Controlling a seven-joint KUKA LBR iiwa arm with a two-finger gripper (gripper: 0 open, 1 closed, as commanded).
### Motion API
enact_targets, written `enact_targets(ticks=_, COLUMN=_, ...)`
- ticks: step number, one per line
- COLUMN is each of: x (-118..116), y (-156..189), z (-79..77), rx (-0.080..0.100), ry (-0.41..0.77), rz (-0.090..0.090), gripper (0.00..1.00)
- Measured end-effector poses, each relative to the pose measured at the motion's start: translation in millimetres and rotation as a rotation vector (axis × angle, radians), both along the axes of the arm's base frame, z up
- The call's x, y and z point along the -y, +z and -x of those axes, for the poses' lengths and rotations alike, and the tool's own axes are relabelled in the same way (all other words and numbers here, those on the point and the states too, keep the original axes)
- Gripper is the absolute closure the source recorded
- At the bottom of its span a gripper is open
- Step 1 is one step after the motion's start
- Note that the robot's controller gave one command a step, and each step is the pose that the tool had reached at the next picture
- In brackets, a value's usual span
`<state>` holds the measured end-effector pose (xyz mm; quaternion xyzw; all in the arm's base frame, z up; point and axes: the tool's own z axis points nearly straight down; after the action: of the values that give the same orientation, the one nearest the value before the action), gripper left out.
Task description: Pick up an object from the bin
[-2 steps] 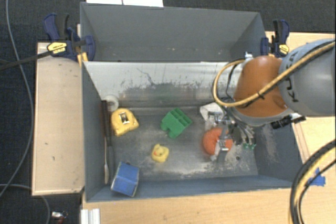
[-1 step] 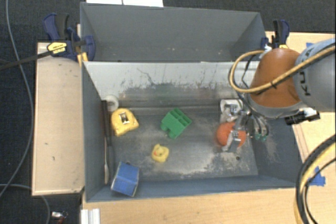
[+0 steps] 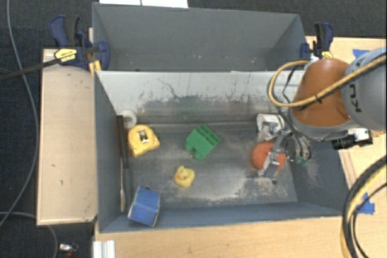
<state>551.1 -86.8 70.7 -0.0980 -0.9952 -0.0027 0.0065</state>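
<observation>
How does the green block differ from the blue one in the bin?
The green block has a stepped, notched top; the blue block looks plain-sided. The green block lies mid-floor, while the blue block sits in the lower left corner of the bin as the camera sees it. Both lie apart from the gripper.

Left: tape measure (image 3: 143,141), box (image 3: 144,205) in front of it
Middle: block (image 3: 201,141), duck (image 3: 184,176) in front
Right: ball (image 3: 260,156) just beside the claw (image 3: 275,165)

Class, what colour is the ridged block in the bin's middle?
The block is green; camera view.
</observation>
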Motion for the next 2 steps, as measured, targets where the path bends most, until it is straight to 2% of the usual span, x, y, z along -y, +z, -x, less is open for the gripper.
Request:
enact_targets(ticks=1, x=23.0, y=-0.3, z=-11.1, rx=-0.002, ry=-0.098, rz=-0.003, gripper=1.00)
enact_targets(ticks=2, x=23.1, y=-0.4, z=-11.1, rx=-0.002, ry=-0.099, rz=-0.003, gripper=1.00)
